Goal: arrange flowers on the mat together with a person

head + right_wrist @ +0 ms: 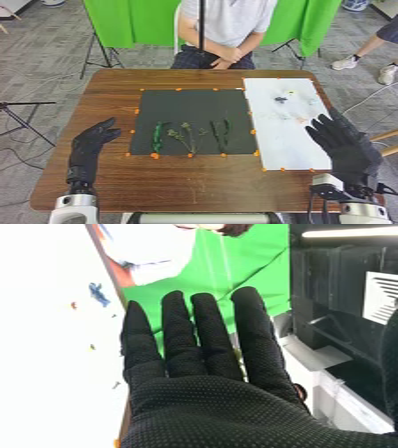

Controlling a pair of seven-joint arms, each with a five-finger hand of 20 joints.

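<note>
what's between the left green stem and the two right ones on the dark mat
A branching sprig on the dark mat, seen in the head view.

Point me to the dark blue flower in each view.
Head view: the dark blue flower lies toward the far end of the white sheet.
Right wrist view: on the white sheet, near the fingertips of the right hand.
Shared landmark: the green cloth beyond the table.
</note>
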